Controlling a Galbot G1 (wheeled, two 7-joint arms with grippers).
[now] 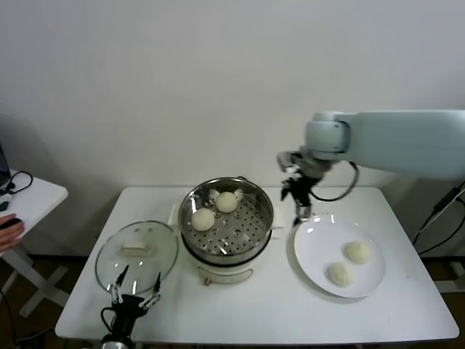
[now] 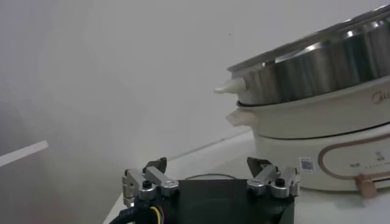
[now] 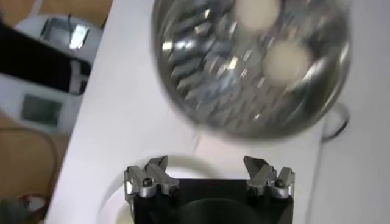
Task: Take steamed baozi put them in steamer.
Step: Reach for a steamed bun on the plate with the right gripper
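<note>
My right tool (image 1: 298, 206) hung spread and empty between steamer (image 1: 227, 218) and plate (image 1: 338, 256); left tool (image 1: 135, 290) sat spread beside the lid (image 1: 136, 249).

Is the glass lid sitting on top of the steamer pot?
No, the glass lid lies flat on the table to the left of the steamer, which stands open with two baozi inside.

Off-white baozi (image 1: 203, 218), shiny silver perforated steamer (image 1: 258, 231), white plate (image 1: 314, 254).
</note>
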